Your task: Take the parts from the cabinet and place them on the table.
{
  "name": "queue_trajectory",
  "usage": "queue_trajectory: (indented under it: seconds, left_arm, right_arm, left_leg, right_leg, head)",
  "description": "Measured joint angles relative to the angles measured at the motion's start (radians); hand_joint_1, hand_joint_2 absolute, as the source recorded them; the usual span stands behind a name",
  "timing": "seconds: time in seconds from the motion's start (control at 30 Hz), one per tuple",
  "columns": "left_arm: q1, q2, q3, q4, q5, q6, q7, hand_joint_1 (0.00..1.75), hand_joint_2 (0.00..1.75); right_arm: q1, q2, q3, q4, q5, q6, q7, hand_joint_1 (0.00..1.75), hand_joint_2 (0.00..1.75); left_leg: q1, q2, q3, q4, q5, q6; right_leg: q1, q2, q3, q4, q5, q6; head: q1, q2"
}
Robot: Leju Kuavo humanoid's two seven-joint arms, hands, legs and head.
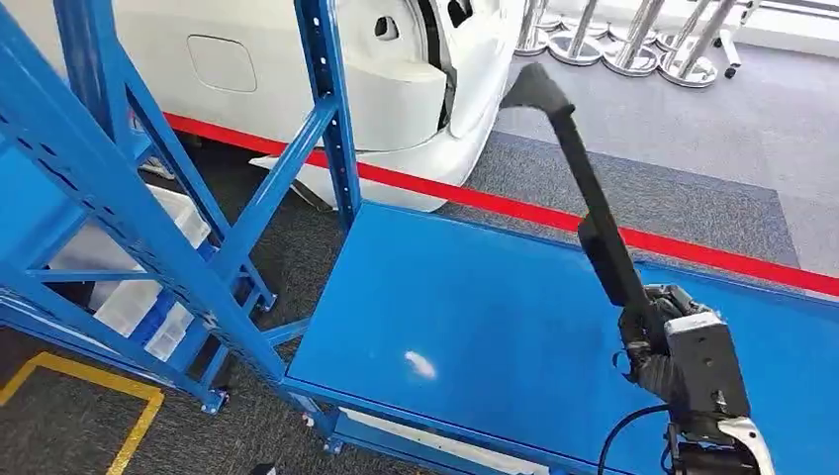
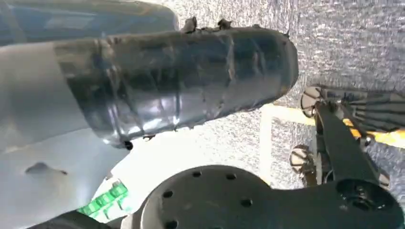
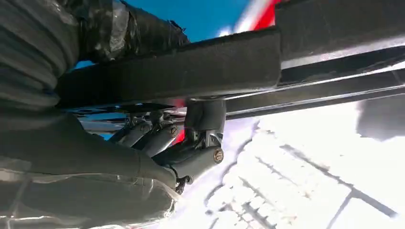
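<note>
My right hand (image 1: 648,336) grips the lower end of a long black bar-shaped part (image 1: 594,198) at the right of the blue table (image 1: 445,307). The part slants up and away over the table, ending in a bent tip (image 1: 534,87). In the right wrist view the part (image 3: 191,67) runs across the picture, with dark fingers (image 3: 191,143) curled under it and the taped thumb (image 3: 133,28) over it. My left hand (image 2: 181,81) hangs over the grey floor, its black-taped thumb stretched out and nothing in it. The blue cabinet frame (image 1: 109,188) stands at the left.
White bins (image 1: 129,297) sit low inside the cabinet. A white car body (image 1: 416,89) stands behind the table, beyond a red barrier belt (image 1: 514,208). Yellow tape (image 1: 89,376) marks the floor at the near left. Chrome stands (image 1: 633,40) are far right.
</note>
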Motion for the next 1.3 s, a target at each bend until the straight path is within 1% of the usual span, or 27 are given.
queue_trajectory:
  seconds: [0.03, 0.07, 0.17, 0.23, 0.27, 0.3, 0.33, 0.37, 0.4, 0.43, 0.5, 0.53, 0.57, 0.67, 0.73, 0.77, 0.83, 0.87, 0.9, 0.93, 1.03, 1.07, 1.13, 1.2, 1.23, 1.27, 1.3]
  left_arm:
    - [0.0, 0.0, 0.0, 0.0, 0.001, 0.0, 0.0, 0.0, 0.0]
    - [-0.001, 0.0, 0.001, 0.0, 0.002, 0.002, 0.0, 0.0, 0.0]
    - [0.003, 0.0, 0.003, 0.0, 0.009, 0.01, 0.001, 0.0, 0.0]
    - [0.002, 0.0, 0.004, 0.0, 0.01, 0.014, 0.002, 0.0, 0.0]
    - [0.002, 0.004, 0.004, 0.0, 0.01, 0.014, 0.002, 0.0, 0.0]
    - [0.002, 0.01, 0.004, 0.0, 0.01, 0.014, 0.003, 0.0, 0.0]
    - [0.003, 0.013, 0.004, 0.0, 0.01, 0.014, 0.003, 0.0, 0.0]
    - [0.005, 0.019, 0.004, 0.0, 0.01, 0.014, 0.003, 0.0, 0.0]
    - [0.006, 0.022, 0.004, 0.0, 0.01, 0.014, 0.003, 0.0, 0.0]
    - [0.006, 0.025, 0.003, 0.0, 0.01, 0.014, 0.003, 0.0, 0.0]
    - [0.004, 0.027, 0.004, 0.0, 0.016, 0.017, 0.003, 0.0, 0.0]
    - [0.004, 0.027, 0.004, 0.0, 0.017, 0.019, 0.003, 0.0, 0.0]
    - [0.002, 0.027, 0.004, 0.0, 0.018, 0.019, 0.003, 0.0, 0.0]
    - [0.004, 0.027, 0.004, 0.0, 0.021, 0.02, 0.01, 0.0, 0.0]
    - [0.004, 0.027, 0.004, 0.0, 0.022, 0.02, 0.011, 0.0, 0.0]
    - [0.002, 0.022, 0.004, 0.0, 0.022, 0.021, 0.011, 0.0, 0.0]
    - [0.001, 0.013, 0.005, 0.0, 0.027, 0.021, 0.011, 0.0, 0.0]
    - [0.002, 0.009, 0.005, 0.0, 0.027, 0.021, 0.012, 0.0, 0.0]
    - [0.004, 0.006, 0.005, 0.0, 0.028, 0.023, 0.013, 0.0, 0.0]
    - [0.005, 0.005, 0.005, 0.0, 0.028, 0.028, 0.014, 0.0, 0.0]
    - [0.003, 0.005, 0.005, 0.0, 0.03, 0.034, 0.019, 0.0, 0.0]
    - [0.003, 0.005, 0.005, 0.0, 0.031, 0.032, 0.02, 0.0, 0.0]
    - [0.004, 0.004, 0.005, 0.0, 0.034, 0.031, 0.021, 0.0, 0.0]
    - [0.003, 0.004, 0.005, 0.0, 0.038, 0.02, 0.018, 0.0, 0.0]
    - [0.002, 0.004, 0.005, 0.0, 0.038, 0.02, 0.017, 0.0, 0.0]
    - [0.002, 0.005, 0.006, 0.0, 0.039, 0.02, 0.017, 0.0, 0.0]
    - [0.002, 0.01, 0.006, 0.0, 0.039, 0.02, 0.018, 0.0, 0.0]
  right_arm:
    - [-0.009, 0.003, 0.001, -0.027, -0.011, -0.01, -0.006, 1.75, 1.75]
    - [-0.017, 0.005, 0.003, -0.05, -0.013, -0.018, -0.01, 1.75, 1.75]
    - [-0.02, 0.015, 0.007, -0.132, 0.002, -0.044, -0.03, 1.75, 1.75]
    - [-0.021, 0.021, 0.009, -0.171, 0.007, -0.048, -0.033, 1.75, 1.75]
    - [-0.021, 0.026, 0.01, -0.187, 0.011, -0.053, -0.034, 1.75, 1.75]
    - [-0.021, 0.029, 0.011, -0.205, 0.012, -0.056, -0.035, 1.75, 1.75]
    - [-0.019, 0.033, 0.012, -0.216, 0.012, -0.057, -0.035, 1.75, 1.75]
    - [-0.018, 0.035, 0.013, -0.224, 0.013, -0.057, -0.035, 1.75, 1.75]
    - [-0.016, 0.037, 0.014, -0.232, 0.014, -0.058, -0.037, 1.75, 1.75]
    - [-0.014, 0.039, 0.016, -0.24, 0.018, -0.061, -0.043, 1.75, 1.75]
    - [-0.013, 0.047, 0.019, -0.261, 0.028, -0.073, -0.053, 1.75, 1.75]
    - [-0.012, 0.052, 0.021, -0.272, 0.034, -0.079, -0.058, 1.75, 1.75]
    - [-0.011, 0.053, 0.021, -0.284, 0.039, -0.084, -0.061, 1.75, 1.75]
    - [0.001, 0.063, 0.028, -0.31, 0.046, -0.097, -0.063, 1.75, 1.75]
    - [0.01, 0.066, 0.032, -0.319, 0.047, -0.109, -0.063, 1.75, 1.75]
    - [0.011, 0.066, 0.035, -0.322, 0.05, -0.114, -0.064, 1.75, 1.75]
    - [0.023, 0.067, 0.039, -0.323, 0.063, -0.134, -0.076, 1.75, 1.75]
    - [0.035, 0.069, 0.04, -0.322, 0.066, -0.15, -0.085, 1.75, 1.75]
    - [0.046, 0.071, 0.04, -0.322, 0.067, -0.164, -0.093, 1.75, 1.75]
    - [0.056, 0.075, 0.041, -0.322, 0.065, -0.181, -0.105, 1.75, 1.75]
    - [0.078, 0.078, 0.043, -0.32, 0.039, -0.208, -0.145, 1.75, 1.75]
    - [0.083, 0.079, 0.043, -0.32, 0.034, -0.211, -0.152, 1.75, 1.75]
    - [0.094, 0.084, 0.044, -0.318, 0.027, -0.217, -0.156, 1.75, 1.75]
    - [0.106, 0.084, 0.044, -0.316, 0.018, -0.223, -0.159, 1.75, 1.75]
    - [0.11, 0.085, 0.044, -0.314, 0.013, -0.226, -0.161, 1.75, 1.75]
    - [0.114, 0.086, 0.044, -0.313, 0.01, -0.229, -0.163, 1.75, 1.75]
    - [0.118, 0.087, 0.044, -0.311, 0.006, -0.234, -0.166, 1.75, 1.75]
  left_leg:
    - [0.0, 0.0, 0.0, 0.0, -0.001, -0.001]
    - [-0.008, -0.001, -0.005, 0.006, -0.004, -0.007]
    - [-0.001, 0.0, -0.003, -0.003, -0.001, -0.025]
    - [-0.003, 0.003, -0.007, 0.018, -0.023, -0.036]
    - [-0.002, 0.005, -0.033, 0.075, -0.061, -0.04]
    - [0.0, 0.006, -0.08, 0.176, -0.111, -0.045]
    - [0.001, 0.007, -0.116, 0.251, -0.14, -0.047]
    - [0.002, 0.007, -0.146, 0.309, -0.154, -0.05]
    - [0.003, 0.007, -0.155, 0.32, -0.144, -0.053]
    - [0.005, 0.007, -0.141, 0.285, -0.113, -0.055]
    - [0.011, 0.007, -0.054, 0.107, -0.017, -0.057]
    - [0.014, 0.007, -0.016, 0.031, 0.006, -0.057]
    - [0.012, 0.003, -0.006, 0.007, -0.009, -0.049]
    - [0.006, 0.0, -0.011, 0.012, -0.006, -0.024]
    - [0.015, 0.002, -0.008, 0.002, 0.002, -0.011]
    - [0.015, 0.002, -0.009, 0.002, 0.003, -0.006]
    - [0.013, 0.002, -0.012, 0.002, 0.004, -0.002]
    - [0.011, 0.002, -0.013, 0.002, 0.003, -0.001]
    - [0.009, 0.002, -0.013, 0.002, 0.003, -0.001]
    - [0.006, 0.001, -0.011, 0.002, 0.003, -0.001]
    - [0.0, -0.001, -0.005, 0.002, 0.002, -0.001]
    - [-0.006, -0.001, -0.007, 0.003, 0.0, -0.004]
    - [-0.003, 0.001, -0.011, 0.004, 0.005, -0.015]
    - [-0.002, 0.001, -0.009, -0.002, 0.012, -0.027]
    - [-0.002, 0.003, -0.011, 0.007, -0.005, -0.032]
    - [-0.003, 0.005, -0.025, 0.04, -0.042, -0.036]
    - [-0.001, 0.006, -0.054, 0.113, -0.093, -0.039]
  right_leg:
    - [0.004, -0.002, 0.033, -0.07, 0.022, -0.012]
    - [0.007, -0.005, 0.043, -0.098, 0.012, -0.013]
    - [0.012, -0.004, 0.04, -0.098, 0.014, -0.017]
    - [0.001, -0.008, 0.056, -0.124, 0.026, -0.024]
    - [0.001, -0.008, 0.059, -0.127, 0.028, -0.027]
    - [0.001, -0.009, 0.058, -0.127, 0.028, -0.028]
    - [0.001, -0.009, 0.058, -0.126, 0.027, -0.03]
    - [0.001, -0.009, 0.058, -0.126, 0.027, -0.03]
    - [0.0, -0.009, 0.058, -0.124, 0.026, -0.029]
    - [0.0, -0.008, 0.059, -0.122, 0.024, -0.028]
    - [-0.004, -0.005, 0.06, -0.112, 0.016, -0.02]
    - [-0.004, -0.005, 0.059, -0.106, 0.011, -0.014]
    - [0.003, -0.002, 0.053, -0.093, 0.004, -0.005]
    - [-0.001, -0.001, 0.056, -0.105, 0.01, 0.008]
    - [-0.001, -0.001, 0.051, -0.087, -0.008, 0.018]
    - [-0.002, -0.002, 0.024, -0.031, -0.045, 0.02]
    - [-0.002, -0.001, -0.057, 0.141, -0.124, 0.024]
    - [-0.002, -0.002, -0.095, 0.219, -0.15, 0.024]
    - [-0.002, -0.001, -0.112, 0.248, -0.148, 0.022]
    - [-0.001, -0.001, -0.101, 0.222, -0.121, 0.018]
    - [0.006, -0.002, 0.023, -0.039, 0.007, -0.012]
    - [0.014, -0.006, 0.046, -0.091, 0.004, -0.022]
    - [0.017, -0.008, 0.041, -0.092, 0.016, -0.017]
    - [0.015, -0.006, 0.041, -0.104, 0.025, -0.026]
    - [0.007, -0.013, 0.046, -0.117, 0.035, -0.028]
    - [0.007, -0.014, 0.045, -0.122, 0.04, -0.034]
    - [0.007, -0.015, 0.04, -0.123, 0.044, -0.037]
  head:
    - [0.0, 0.0]
    - [0.0, 0.0]
    - [-0.001, 0.0]
    - [-0.004, 0.0]
    - [-0.006, 0.0]
    - [-0.006, 0.0]
    - [-0.006, 0.0]
    - [-0.005, 0.0]
    - [-0.006, 0.0]
    - [-0.006, 0.0]
    - [-0.005, 0.0]
    - [-0.006, 0.0]
    - [-0.008, 0.0]
    - [-0.005, 0.0]
    - [-0.003, 0.0]
    - [-0.001, 0.0]
    - [-0.001, 0.0]
    - [-0.001, 0.0]
    - [-0.001, 0.0]
    - [-0.001, 0.0]
    - [-0.001, 0.0]
    - [-0.001, 0.0]
    - [-0.003, 0.0]
    - [-0.002, 0.0]
    - [-0.003, 0.0]
    - [-0.004, 0.0]
    - [-0.005, 0.0]
